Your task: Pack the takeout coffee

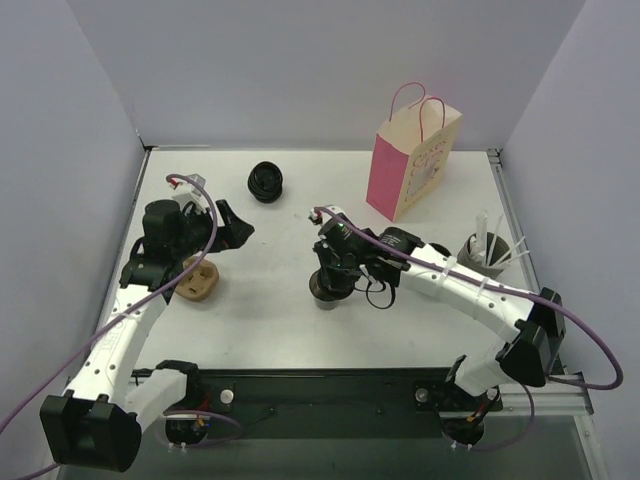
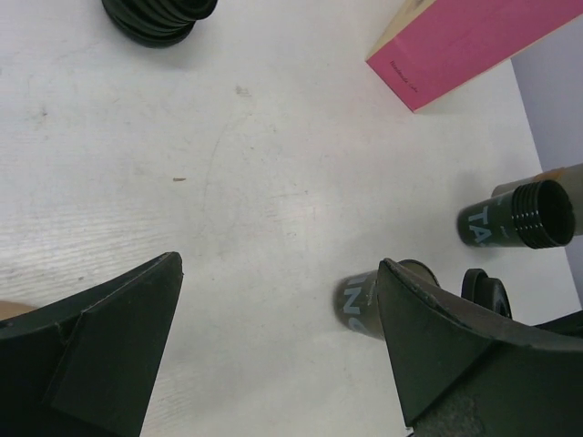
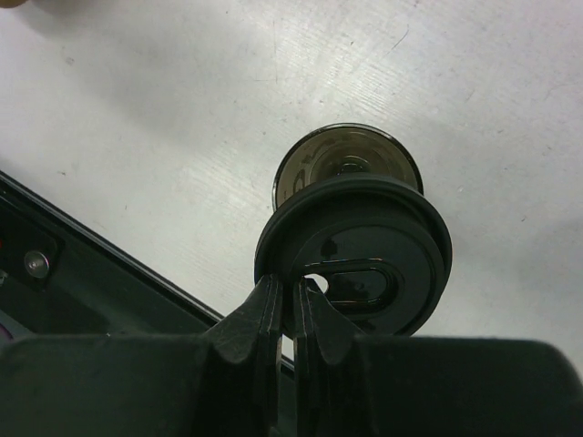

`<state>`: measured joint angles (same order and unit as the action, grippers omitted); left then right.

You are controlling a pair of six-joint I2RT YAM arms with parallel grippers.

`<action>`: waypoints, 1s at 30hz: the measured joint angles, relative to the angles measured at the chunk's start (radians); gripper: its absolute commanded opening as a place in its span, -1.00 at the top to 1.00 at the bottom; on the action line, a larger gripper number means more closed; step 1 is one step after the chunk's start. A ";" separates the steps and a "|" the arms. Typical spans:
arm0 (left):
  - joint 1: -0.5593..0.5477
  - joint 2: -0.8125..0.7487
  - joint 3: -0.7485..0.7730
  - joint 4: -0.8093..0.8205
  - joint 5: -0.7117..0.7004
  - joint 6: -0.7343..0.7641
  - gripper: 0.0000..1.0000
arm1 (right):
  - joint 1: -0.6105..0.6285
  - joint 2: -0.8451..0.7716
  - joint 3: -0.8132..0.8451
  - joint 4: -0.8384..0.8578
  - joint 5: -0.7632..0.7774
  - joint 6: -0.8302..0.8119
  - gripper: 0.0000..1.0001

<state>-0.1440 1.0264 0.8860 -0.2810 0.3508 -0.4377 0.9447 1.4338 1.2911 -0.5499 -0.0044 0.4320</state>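
Observation:
One takeout coffee cup (image 1: 324, 290) stands open-topped in the middle of the table. In the right wrist view its shiny inside (image 3: 346, 157) shows just beyond a round black lid (image 3: 364, 250). My right gripper (image 3: 290, 289) is shut on that lid's rim and holds it a little above and beside the cup's mouth (image 1: 333, 268). My left gripper (image 1: 232, 228) hovers to the left with nothing between its wide open fingers (image 2: 109, 350). In its view the same lettered cup (image 2: 357, 302) peeks out beside the right finger. The pink paper bag (image 1: 413, 152) stands upright at the back right.
A short ribbed black stack (image 1: 266, 181) sits at the back centre (image 2: 159, 16). A grey cup with white sticks (image 1: 486, 252) stands right of my right arm. A brown cardboard piece (image 1: 197, 281) lies under my left arm. Walls close in on both sides.

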 measured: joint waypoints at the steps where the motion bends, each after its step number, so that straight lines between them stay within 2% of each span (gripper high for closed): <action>1: 0.000 -0.019 -0.015 -0.008 -0.016 0.008 -0.94 | 0.005 0.020 0.017 -0.011 0.000 -0.003 1.00; 10: 0.001 -0.154 -0.037 -0.011 -0.121 0.035 -0.95 | 0.032 0.183 0.134 -0.066 0.016 -0.015 1.00; 19: 0.001 -0.156 -0.038 -0.015 -0.151 0.040 -0.95 | 0.034 0.292 0.183 -0.087 0.043 -0.022 1.00; 30: 0.001 -0.163 -0.044 -0.016 -0.163 0.043 -0.95 | 0.034 0.326 0.203 -0.094 0.077 -0.021 1.00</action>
<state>-0.1429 0.8639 0.8417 -0.2966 0.1875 -0.3950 0.9791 1.7599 1.4937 -0.6437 0.0723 0.4107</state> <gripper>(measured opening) 0.972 0.065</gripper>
